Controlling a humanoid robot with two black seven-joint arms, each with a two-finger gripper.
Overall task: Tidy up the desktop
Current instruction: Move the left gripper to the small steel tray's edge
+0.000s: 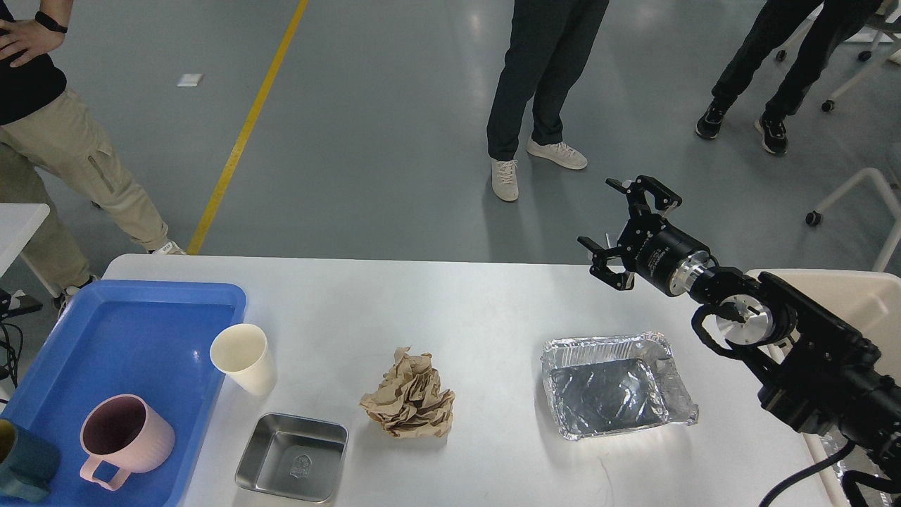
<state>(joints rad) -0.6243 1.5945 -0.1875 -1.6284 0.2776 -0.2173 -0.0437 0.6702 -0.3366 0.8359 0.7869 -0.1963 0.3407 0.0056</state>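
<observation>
The white desktop (479,296) fills the lower view. On it lie a crumpled brown paper ball (410,398), a foil container (614,386), a small steel tray (292,458) and a cream paper cup (244,358). A blue plastic tray (127,338) at the left holds a pink mug (123,440) and a teal cup (24,465). My right gripper (619,222) is open and empty, raised above the desktop's far right edge, above and behind the foil container. My left gripper is out of view.
A beige bin (855,296) stands off the desktop's right side behind my right arm. Three people stand on the grey floor beyond the far edge. A thin dark scratch (611,479) marks the desktop near the front.
</observation>
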